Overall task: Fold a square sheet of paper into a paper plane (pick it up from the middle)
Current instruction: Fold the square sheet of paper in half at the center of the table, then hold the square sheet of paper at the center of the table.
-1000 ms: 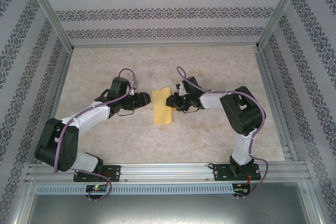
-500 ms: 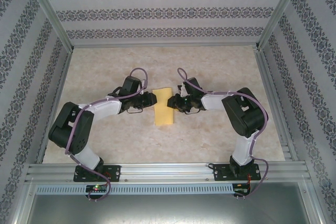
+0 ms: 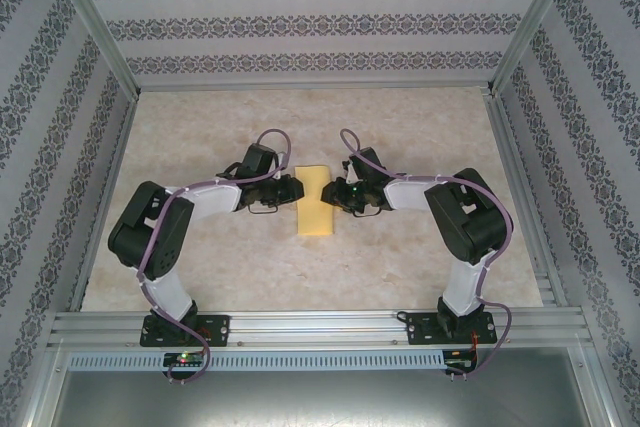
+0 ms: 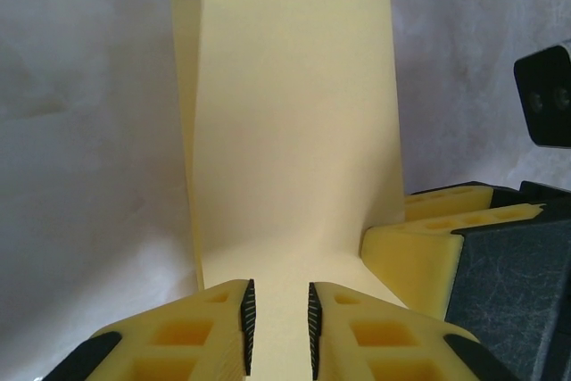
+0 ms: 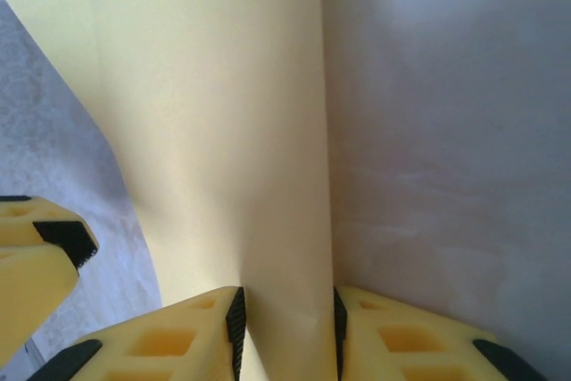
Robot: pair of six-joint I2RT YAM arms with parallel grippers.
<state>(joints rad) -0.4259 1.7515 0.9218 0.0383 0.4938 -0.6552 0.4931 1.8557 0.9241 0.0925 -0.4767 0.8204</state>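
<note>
left gripper [image 4: 277, 318]: jaws at a narrow gap, yellow paper sheet [image 4: 294, 131] showing in it. right gripper [image 5: 284, 327]: same. I can't tell if either is pinching or just pressing. Sheet lies mid-table [image 3: 400, 277], doubled into a strip between the 2 grippers, top layer lifted. Risks, I'd guess: an uneven pull tears or skews it, or the loose flap springs open and the crease lands off-line.

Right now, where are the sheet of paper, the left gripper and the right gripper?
sheet of paper [image 3: 315, 215]: top view, its near half.
left gripper [image 4: 278, 314]: left wrist view, between its fingertips.
right gripper [image 5: 284, 318]: right wrist view, between its fingertips.
</note>
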